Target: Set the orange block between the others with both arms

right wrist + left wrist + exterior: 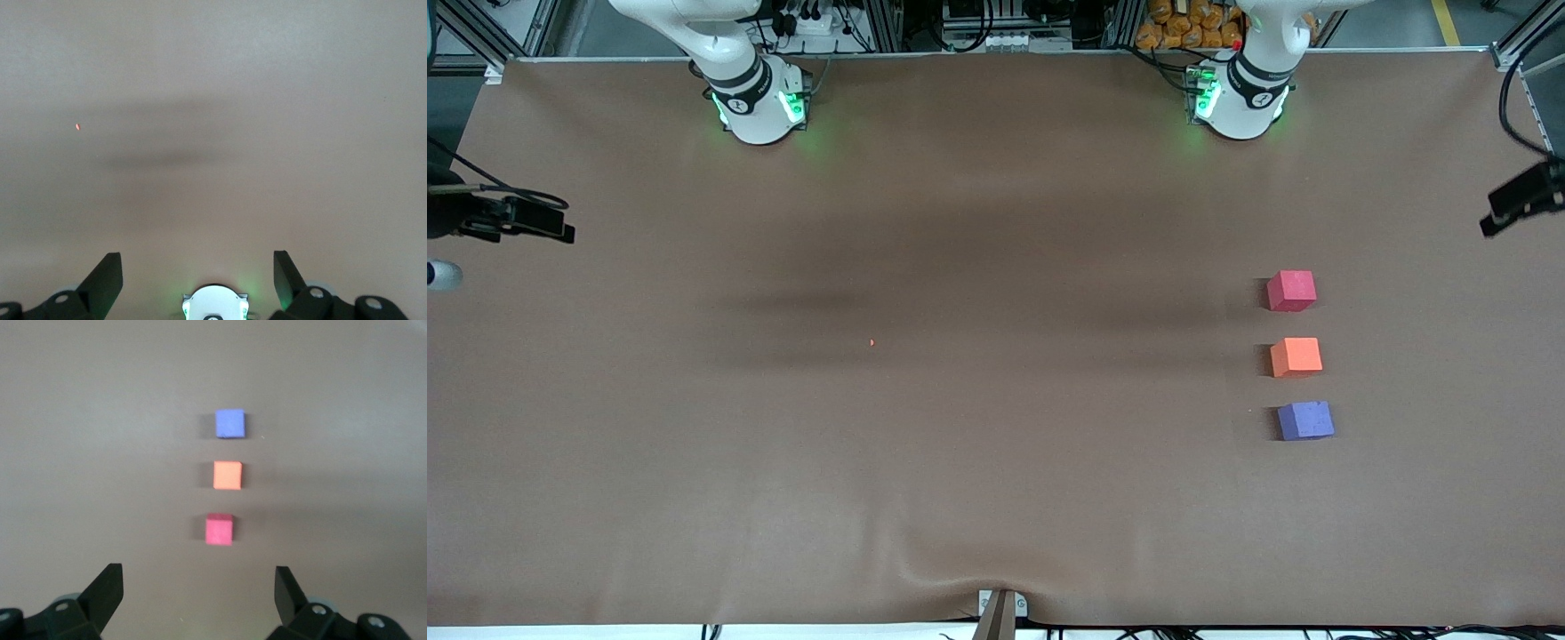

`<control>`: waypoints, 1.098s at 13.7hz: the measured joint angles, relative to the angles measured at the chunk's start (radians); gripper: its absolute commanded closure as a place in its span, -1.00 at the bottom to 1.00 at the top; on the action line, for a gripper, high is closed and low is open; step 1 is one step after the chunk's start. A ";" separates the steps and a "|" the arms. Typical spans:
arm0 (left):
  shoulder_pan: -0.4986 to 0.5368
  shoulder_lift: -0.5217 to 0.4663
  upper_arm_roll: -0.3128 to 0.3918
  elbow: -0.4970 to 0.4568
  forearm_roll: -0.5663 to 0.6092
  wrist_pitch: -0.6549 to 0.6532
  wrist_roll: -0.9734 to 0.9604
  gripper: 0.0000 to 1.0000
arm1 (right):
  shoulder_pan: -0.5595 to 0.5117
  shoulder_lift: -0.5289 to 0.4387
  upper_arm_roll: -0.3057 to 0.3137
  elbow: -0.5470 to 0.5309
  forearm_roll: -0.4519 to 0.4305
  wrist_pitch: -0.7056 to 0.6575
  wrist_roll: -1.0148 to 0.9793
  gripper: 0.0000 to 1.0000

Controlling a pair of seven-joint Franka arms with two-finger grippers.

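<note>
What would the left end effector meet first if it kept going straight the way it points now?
Probably the pinkish-red cube, closest to the open left end effector; the orange block and purple-blue cube lie in line after it. Depth is uncertain.

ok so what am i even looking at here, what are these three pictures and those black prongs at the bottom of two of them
Two white robot arms stand at a brown-covered table; their green-lit bases sit along the top of the front view, taken from a high camera facing them. The other two pictures come from a camera on each arm's wrist, looking down. The black prongs are each arm's jaws: the left gripper and right gripper, both open and holding nothing, raised over the table. Toward the left arm's end lie three small matte cubes in a row, apart from each other: a pinkish-red cube farthest from the front camera, a bright orange cube in the middle, and a purple-blue cube nearest. A tiny orange speck lies mid-table.
</note>
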 measured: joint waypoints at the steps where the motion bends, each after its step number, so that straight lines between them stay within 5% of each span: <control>1: 0.002 -0.014 0.002 -0.011 -0.016 -0.008 -0.001 -1.00 | 0.000 -0.003 0.000 0.002 0.000 -0.004 0.000 -1.00; 15: -0.069 -0.096 0.039 -0.125 -0.013 -0.067 -0.088 -1.00 | 0.004 -0.004 0.018 0.003 0.003 -0.006 0.000 -1.00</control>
